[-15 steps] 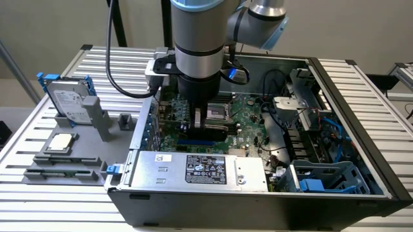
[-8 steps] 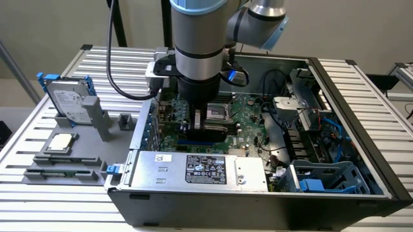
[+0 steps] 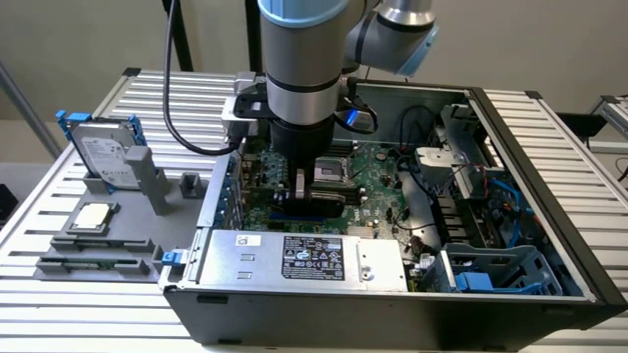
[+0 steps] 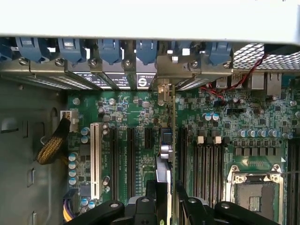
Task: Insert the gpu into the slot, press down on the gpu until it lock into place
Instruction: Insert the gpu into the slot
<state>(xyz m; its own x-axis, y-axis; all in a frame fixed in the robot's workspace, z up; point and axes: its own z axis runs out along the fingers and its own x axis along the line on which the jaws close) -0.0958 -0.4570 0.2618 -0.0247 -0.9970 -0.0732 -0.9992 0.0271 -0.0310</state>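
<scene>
Black and narrow, the pincer is closed on the gpu, with the thin card standing on its edge between its two sides. In the wrist view the card is seen from above as a thin line, and the metal bracket at its end is near the rear wall of the open computer case. In the exterior view the gpu is down inside this case, above the green circuit board. A bright-blue strip, the slot, is visible just beside and below the card; how deep the card sits in it, I cannot tell well, because the view there is dark.

Around the gpu, the board carries black memory slots, a pale long connector and the square CPU socket with its metal frame. Blue latches stand in a row along the rear wall. The same case contains also the silver power supply with a black label, and at the exterior view's right a blue-grey drive cage.

Outside the case, on the white slatted counter, there is a grey holder. It carries an upright hard drive with blue rails and, in a square recess, a silver chip.
</scene>
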